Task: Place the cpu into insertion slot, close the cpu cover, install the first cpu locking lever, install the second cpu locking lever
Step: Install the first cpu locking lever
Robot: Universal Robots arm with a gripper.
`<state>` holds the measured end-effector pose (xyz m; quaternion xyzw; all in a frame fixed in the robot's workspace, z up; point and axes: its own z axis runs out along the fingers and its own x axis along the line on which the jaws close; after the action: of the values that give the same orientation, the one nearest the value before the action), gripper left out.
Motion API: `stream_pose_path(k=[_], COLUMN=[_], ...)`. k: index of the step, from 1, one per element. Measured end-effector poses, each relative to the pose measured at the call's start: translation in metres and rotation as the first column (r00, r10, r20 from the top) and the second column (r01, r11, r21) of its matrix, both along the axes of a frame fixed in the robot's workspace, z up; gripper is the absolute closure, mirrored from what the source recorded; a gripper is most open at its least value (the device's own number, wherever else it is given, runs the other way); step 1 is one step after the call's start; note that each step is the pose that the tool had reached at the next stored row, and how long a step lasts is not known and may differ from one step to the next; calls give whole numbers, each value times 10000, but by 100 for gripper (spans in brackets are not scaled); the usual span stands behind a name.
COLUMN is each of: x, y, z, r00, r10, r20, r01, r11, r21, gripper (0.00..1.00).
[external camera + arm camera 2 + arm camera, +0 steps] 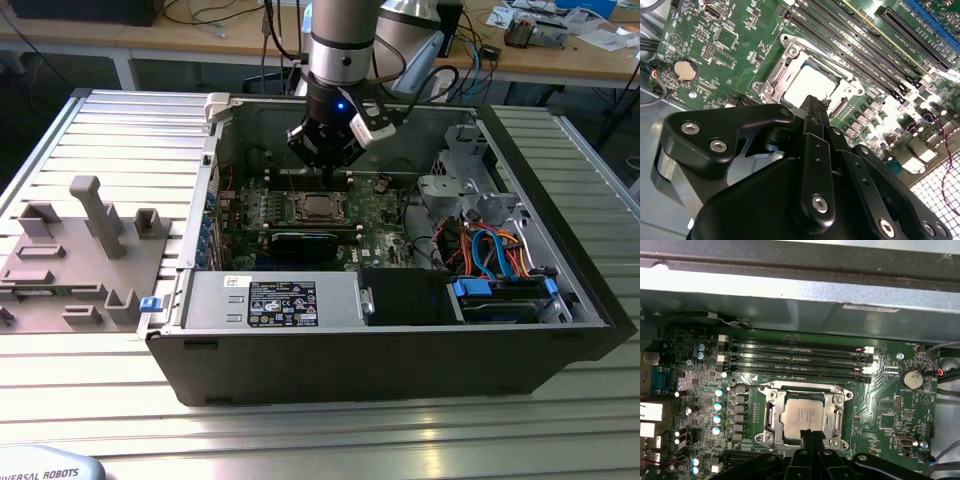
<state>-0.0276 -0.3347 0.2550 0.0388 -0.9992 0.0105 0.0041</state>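
The gripper [327, 160] hangs inside the open computer case [400, 340], just above the green circuit board [880, 410]. Its black fingers [812, 112] are drawn together to a narrow tip, clasping nothing. The cpu [803, 415] lies seated in the insertion slot [771, 407], and the cpu cover [836, 415] lies flat around it. In the first wrist view, the fingertips sit at the chip's six o'clock edge, with the coin battery [912, 378] toward two o'clock.

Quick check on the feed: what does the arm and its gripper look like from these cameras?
The arm is a silver-grey cylinder with a black wrist section carrying a small blue light. Black cables loop beside it. The gripper is matte black, built from angular linkage bars joined with silver screws, tapering to narrow black fingers.
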Motion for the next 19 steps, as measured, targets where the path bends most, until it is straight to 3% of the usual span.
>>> stream_pose_path(k=[19], x=[-83], y=[0], z=[-9], r00=[10000], r10=[1], r20=[0], r01=[-1], r11=[10000], r21=[2], gripper=[89])
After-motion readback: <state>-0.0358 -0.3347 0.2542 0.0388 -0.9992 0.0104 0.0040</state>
